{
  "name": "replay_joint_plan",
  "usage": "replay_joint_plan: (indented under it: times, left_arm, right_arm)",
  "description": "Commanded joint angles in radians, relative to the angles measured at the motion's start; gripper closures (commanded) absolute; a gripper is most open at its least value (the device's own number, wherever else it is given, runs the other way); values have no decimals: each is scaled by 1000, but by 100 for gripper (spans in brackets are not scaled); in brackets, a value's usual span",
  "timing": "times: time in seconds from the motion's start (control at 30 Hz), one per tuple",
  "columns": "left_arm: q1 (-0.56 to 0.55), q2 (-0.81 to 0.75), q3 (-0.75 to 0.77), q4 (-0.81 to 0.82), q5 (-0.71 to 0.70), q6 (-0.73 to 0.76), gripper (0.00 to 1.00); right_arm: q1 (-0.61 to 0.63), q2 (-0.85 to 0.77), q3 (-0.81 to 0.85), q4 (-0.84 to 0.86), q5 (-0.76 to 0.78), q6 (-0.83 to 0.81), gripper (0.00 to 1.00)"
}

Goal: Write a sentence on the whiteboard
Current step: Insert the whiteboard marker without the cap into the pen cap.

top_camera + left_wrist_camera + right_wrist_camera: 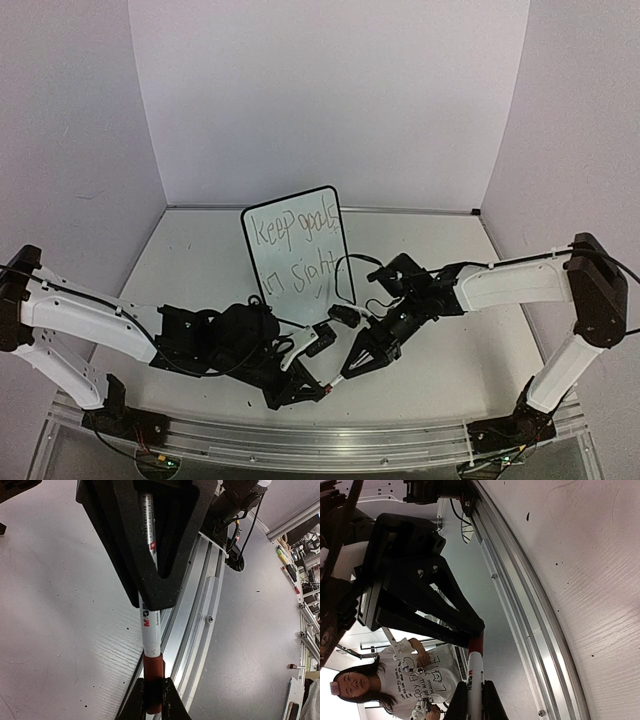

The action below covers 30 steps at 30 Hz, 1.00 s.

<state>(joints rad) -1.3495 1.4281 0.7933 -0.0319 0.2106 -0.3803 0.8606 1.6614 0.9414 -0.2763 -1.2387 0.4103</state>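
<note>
The left end effector (153,686) and right end effector (474,689) are matt black. Between them the marker (150,630) is white with black and red print and a red cap (154,666). Beyond them the whiteboard (300,252) is white with a black frame, and its sentence (295,228) is reddish-brown. Beneath them the worktop (200,260) is pale grey, finely grained with dark specks.

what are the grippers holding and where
One marker between them: the left gripper pinches its red cap, and the right gripper grips the white barrel.
</note>
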Motion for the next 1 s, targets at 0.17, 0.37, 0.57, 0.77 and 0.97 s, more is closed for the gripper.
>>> replay_joint_plan:
  times: [0.17, 0.37, 0.57, 0.77, 0.97]
  left_arm:
    - [7, -13, 90, 147, 2, 24, 100]
    - [16, -6, 92, 164, 40, 14, 100]
    - [27, -28, 75, 208, 21, 5, 100]
    - [43, -35, 71, 263, 20, -2, 100]
    - [56, -22, 78, 290, 48, -8, 100]
  right_arm:
    - [25, -11, 41, -4, -79, -48, 100]
    - [25, -38, 37, -4, -108, -72, 100]
    - [25, -62, 39, -3, -112, -80, 100]
    - [27, -65, 40, -3, -116, -80, 100]
    - [33, -74, 43, -3, -121, -89, 100]
